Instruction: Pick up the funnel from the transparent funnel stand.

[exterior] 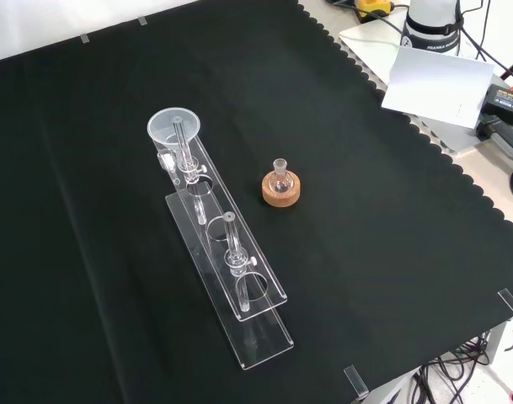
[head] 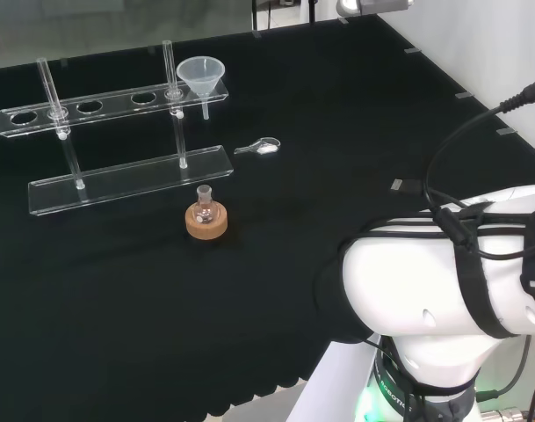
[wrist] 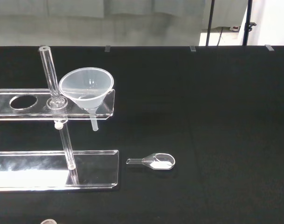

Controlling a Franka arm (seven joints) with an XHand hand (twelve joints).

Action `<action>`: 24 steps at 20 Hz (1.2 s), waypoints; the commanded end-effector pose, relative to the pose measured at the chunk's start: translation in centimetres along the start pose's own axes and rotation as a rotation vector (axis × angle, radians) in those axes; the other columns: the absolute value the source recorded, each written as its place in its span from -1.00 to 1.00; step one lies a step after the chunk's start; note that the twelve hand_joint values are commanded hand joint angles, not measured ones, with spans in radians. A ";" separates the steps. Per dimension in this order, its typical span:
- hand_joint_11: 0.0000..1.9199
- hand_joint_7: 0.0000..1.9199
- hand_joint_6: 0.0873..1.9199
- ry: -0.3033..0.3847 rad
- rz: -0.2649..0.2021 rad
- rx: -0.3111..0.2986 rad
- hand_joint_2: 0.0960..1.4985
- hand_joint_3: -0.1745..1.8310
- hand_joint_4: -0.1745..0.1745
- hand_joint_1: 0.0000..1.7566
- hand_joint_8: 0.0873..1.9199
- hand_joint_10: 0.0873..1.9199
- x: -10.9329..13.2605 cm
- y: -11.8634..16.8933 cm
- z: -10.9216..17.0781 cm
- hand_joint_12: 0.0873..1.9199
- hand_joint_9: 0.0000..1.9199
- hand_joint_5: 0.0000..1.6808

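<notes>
The funnel (head: 201, 76) sits in the funnel stand (head: 118, 104); robot hand's state cannot be told.

Illumination is even and moderately bright in all three views, apparently from overhead. The black cloth (exterior: 391, 252) on the counter absorbs most light and carries almost no visible shadows. In the wrist view strong white glare covers the base plate of the transparent funnel stand (wrist: 34, 170), and softer reflections lie along its upper rail. The funnel (wrist: 86, 88) appears translucent with faint highlights inside its bowl. In the head view the arm's white link (head: 443, 290) is brightly lit, nearly washed out, and slightly soft. The front view is crisp, with thin bright edges on the clear rods. The small clear scoop (wrist: 155, 162) shows a small bright patch.
</notes>
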State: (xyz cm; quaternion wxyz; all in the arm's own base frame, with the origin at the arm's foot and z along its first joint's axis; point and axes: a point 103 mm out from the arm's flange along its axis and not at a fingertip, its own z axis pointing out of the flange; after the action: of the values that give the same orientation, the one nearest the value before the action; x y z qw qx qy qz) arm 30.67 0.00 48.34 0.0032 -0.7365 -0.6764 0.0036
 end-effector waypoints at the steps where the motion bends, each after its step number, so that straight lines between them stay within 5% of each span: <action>1: -0.86 -0.99 -1.00 0.000 0.009 -0.011 0.45 -0.47 0.10 -0.91 -0.81 -0.41 0.2 0.0 0.0 0.37 -0.84 -0.82; 8: -0.89 -1.00 -1.00 0.031 0.023 -0.007 0.54 -0.44 0.16 -1.00 -0.90 -0.42 -0.3 0.1 -0.1 0.37 -0.87 -0.84; 13: -0.89 -1.00 -1.00 0.042 0.024 0.011 0.54 -0.44 0.16 -1.00 -0.90 -0.42 -4.8 1.9 0.5 0.37 -0.87 -0.84; 24: -0.89 -1.00 -1.00 0.055 0.006 0.080 0.54 -0.44 0.15 -1.00 -0.90 -0.41 -5.1 6.5 3.7 0.38 -0.87 -0.83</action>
State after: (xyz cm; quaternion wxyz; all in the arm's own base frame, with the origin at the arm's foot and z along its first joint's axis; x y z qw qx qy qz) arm 33.90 -4.42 46.01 0.0373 -0.7460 -0.6649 0.0063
